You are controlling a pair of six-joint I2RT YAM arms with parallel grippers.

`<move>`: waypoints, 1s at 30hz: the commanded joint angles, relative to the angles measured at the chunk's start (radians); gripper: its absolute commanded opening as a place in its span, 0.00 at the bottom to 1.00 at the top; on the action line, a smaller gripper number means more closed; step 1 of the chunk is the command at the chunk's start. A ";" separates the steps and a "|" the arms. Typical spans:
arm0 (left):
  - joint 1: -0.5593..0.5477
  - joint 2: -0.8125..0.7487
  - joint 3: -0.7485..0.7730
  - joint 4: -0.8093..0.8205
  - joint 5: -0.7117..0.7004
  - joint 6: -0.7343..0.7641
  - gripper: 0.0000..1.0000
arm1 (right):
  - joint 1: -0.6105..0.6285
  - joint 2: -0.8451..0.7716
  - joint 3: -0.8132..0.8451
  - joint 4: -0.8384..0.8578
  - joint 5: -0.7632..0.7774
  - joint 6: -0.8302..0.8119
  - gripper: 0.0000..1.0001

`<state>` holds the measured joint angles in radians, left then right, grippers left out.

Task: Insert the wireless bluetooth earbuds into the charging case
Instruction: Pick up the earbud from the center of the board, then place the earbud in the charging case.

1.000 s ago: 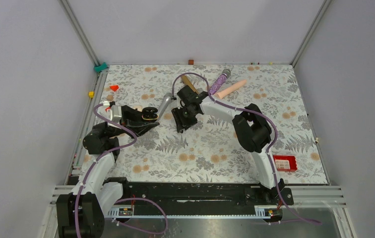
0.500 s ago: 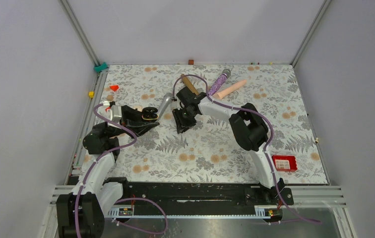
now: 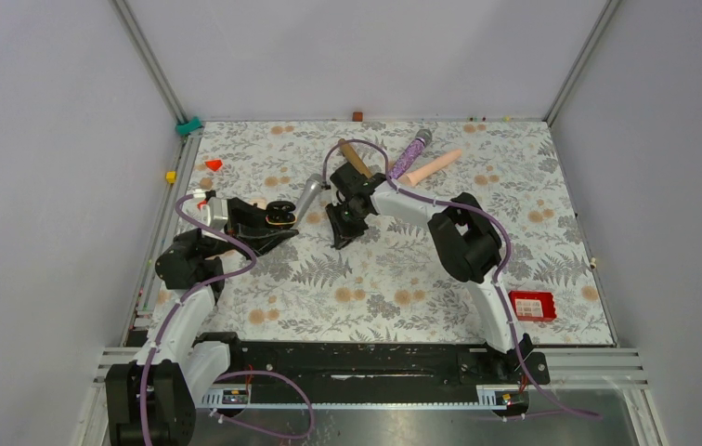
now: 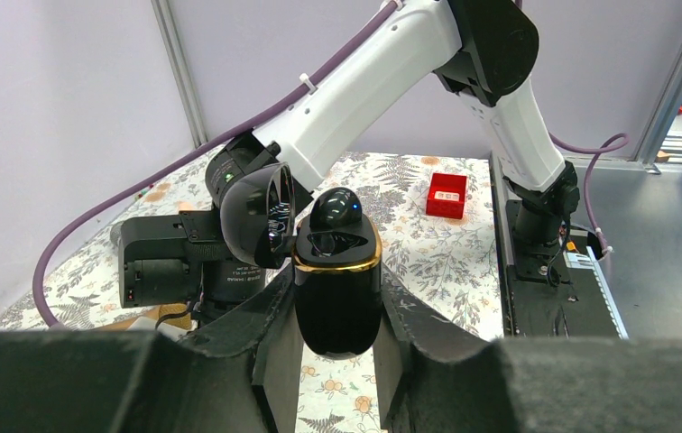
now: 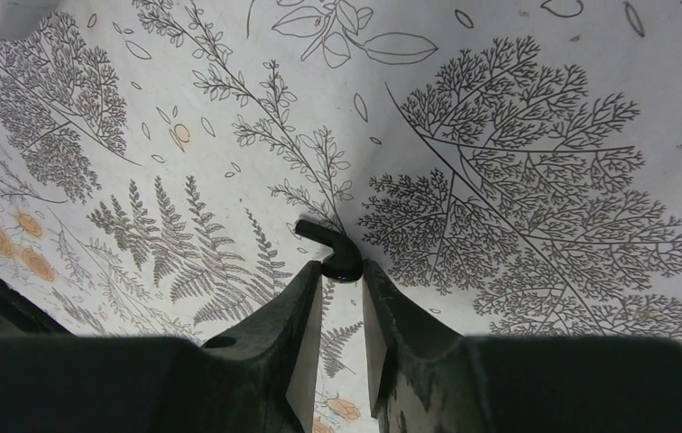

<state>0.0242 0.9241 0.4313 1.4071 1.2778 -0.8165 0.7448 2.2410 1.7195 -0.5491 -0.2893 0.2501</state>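
Note:
My left gripper (image 3: 276,226) is shut on the charging case (image 4: 337,293), a glossy black case with a gold rim, held upright with its lid (image 4: 258,215) swung open to the left. A black rounded piece with a small blue light (image 4: 336,209) sits at the case's top. The case also shows in the top view (image 3: 279,213). My right gripper (image 5: 342,275) is shut on a tiny black earbud (image 5: 336,255), pinched at the fingertips close over the floral cloth. In the top view the right gripper (image 3: 337,238) is just right of the case and hides the earbud.
A silver microphone (image 3: 307,197) lies between the grippers. Brown (image 3: 355,156), purple glitter (image 3: 410,154) and pink (image 3: 433,166) microphones lie behind the right arm. A red box (image 3: 533,305) sits at the front right, and a small red piece (image 3: 214,164) at the back left.
My right gripper has come down slightly, and its elbow has swung a little left. My left gripper and the case have stayed put.

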 commanded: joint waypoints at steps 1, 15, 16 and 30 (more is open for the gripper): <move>-0.003 -0.002 -0.003 0.038 -0.034 0.014 0.00 | -0.008 -0.071 0.018 -0.013 0.074 -0.080 0.27; -0.036 0.055 0.017 -0.014 -0.080 0.024 0.00 | -0.012 -0.648 -0.236 0.115 0.347 -0.429 0.27; -0.049 0.059 0.025 -0.058 -0.084 0.047 0.00 | -0.012 -0.686 -0.247 0.116 0.355 -0.444 0.26; -0.349 0.193 0.397 -1.154 -0.336 0.810 0.00 | -0.008 -1.046 -0.292 0.080 0.336 -0.587 0.24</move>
<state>-0.2703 1.0737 0.7940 0.4316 1.0454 -0.1368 0.7376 1.2800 1.4349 -0.4637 0.0593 -0.2775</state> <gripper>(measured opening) 0.297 0.260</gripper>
